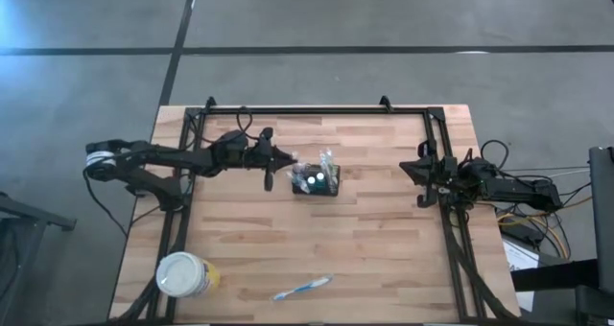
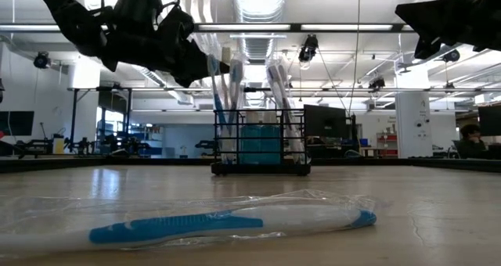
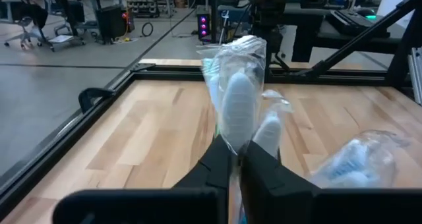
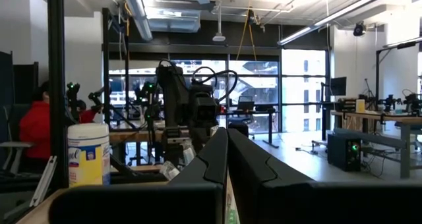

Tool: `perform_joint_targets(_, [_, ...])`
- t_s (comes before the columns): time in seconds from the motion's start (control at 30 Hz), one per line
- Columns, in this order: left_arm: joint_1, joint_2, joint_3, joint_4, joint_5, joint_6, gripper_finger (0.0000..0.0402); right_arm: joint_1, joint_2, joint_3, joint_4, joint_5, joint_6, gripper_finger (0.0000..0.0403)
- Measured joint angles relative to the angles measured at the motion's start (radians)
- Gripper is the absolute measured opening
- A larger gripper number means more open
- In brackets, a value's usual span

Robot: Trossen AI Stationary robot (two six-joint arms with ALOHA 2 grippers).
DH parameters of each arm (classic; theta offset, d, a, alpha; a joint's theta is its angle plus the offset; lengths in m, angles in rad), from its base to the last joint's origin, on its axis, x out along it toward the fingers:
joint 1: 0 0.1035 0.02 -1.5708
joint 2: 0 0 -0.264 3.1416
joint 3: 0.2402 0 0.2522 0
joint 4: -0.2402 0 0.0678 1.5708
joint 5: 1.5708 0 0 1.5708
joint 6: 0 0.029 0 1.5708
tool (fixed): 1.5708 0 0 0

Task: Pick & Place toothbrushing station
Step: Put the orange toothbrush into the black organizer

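High view: the left gripper (image 1: pixel 288 159) reaches across the tabletop (image 1: pixel 384 230), its tip just beside the black wire basket (image 1: pixel 317 181) near the middle, which holds wrapped toothbrushes. Whether the fingers grip anything is too small to tell here. The right gripper (image 1: pixel 420 169) waits well apart at the far edge, shut. Well away from both grippers, near the front edge, lie a white-lidded tub (image 1: pixel 184 274) and a loose blue toothbrush (image 1: pixel 302 288).

Low view: the basket (image 2: pixel 261 143) stands upright on the tabletop with the brushes rising above its rim. The left gripper (image 2: pixel 215 66) hangs at the top of one wrapped toothbrush (image 2: pixel 213 86); its arm is cut off by the frame. The wrapped blue toothbrush (image 2: pixel 227 219) lies in the foreground.

Left wrist view: the fingers (image 3: pixel 217 163) are pressed together on the clear wrapper of a toothbrush (image 3: pixel 239 105) just ahead of them; the basket is hidden below.

Right wrist view: the fingers (image 4: pixel 247 159) meet, with nothing between them. A wipes canister (image 4: pixel 88 154) and a person in red (image 4: pixel 38 128) show beyond, partly cut off.
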Motion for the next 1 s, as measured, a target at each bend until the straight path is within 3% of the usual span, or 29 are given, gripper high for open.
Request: perform_joint_targets(1.0, [-0.001,0.112,-0.004,0.033,0.007,0.057,0.0015,0.0,0.0,0.0,0.001,0.0,-0.003,0.0008])
